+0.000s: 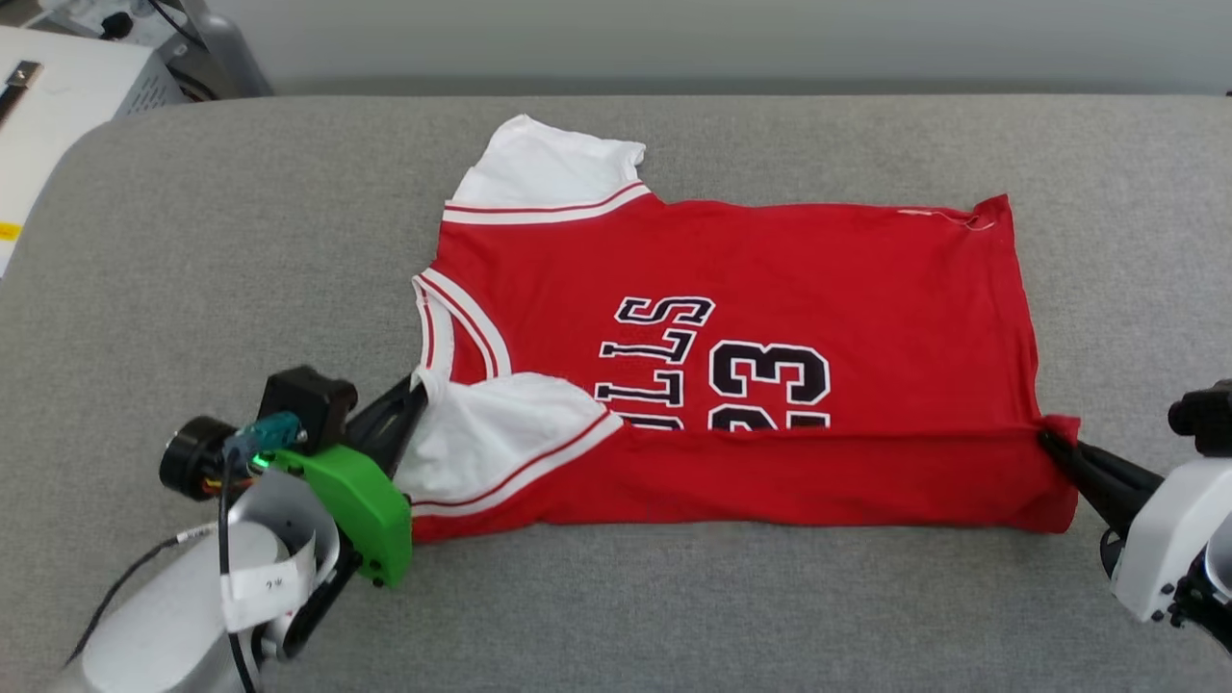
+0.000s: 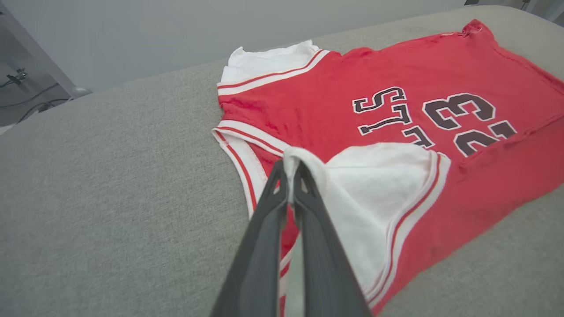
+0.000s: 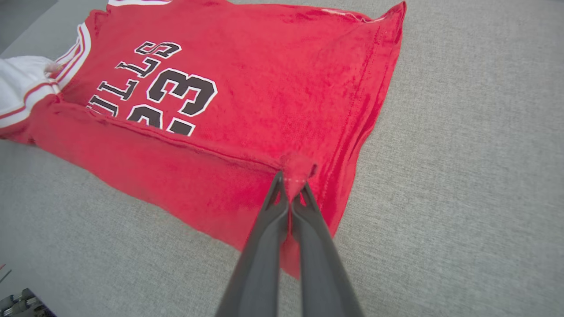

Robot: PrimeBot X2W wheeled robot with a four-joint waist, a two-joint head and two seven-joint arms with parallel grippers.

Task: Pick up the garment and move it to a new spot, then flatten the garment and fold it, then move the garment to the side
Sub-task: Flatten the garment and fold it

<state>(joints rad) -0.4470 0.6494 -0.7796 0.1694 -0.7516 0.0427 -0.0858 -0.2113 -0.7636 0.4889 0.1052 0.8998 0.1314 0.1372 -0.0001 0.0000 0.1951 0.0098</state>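
While left end effector (image 2: 291, 166) pinches it, the garment (image 2: 374, 70) lies part-folded.

I work on a wide surface (image 1: 731, 616) covered with grey woven fabric, and its far left corner is rounded. Behind it stands a plain pale grey wall (image 1: 731, 38). The light is soft and even, without hard shadows. At the far left, beyond the surface, I see a white box (image 1: 67, 87) with vent slits on its side, and dark cables (image 1: 178, 24) run behind it. A small yellow mark (image 1: 8, 231) sits on the white edge below.
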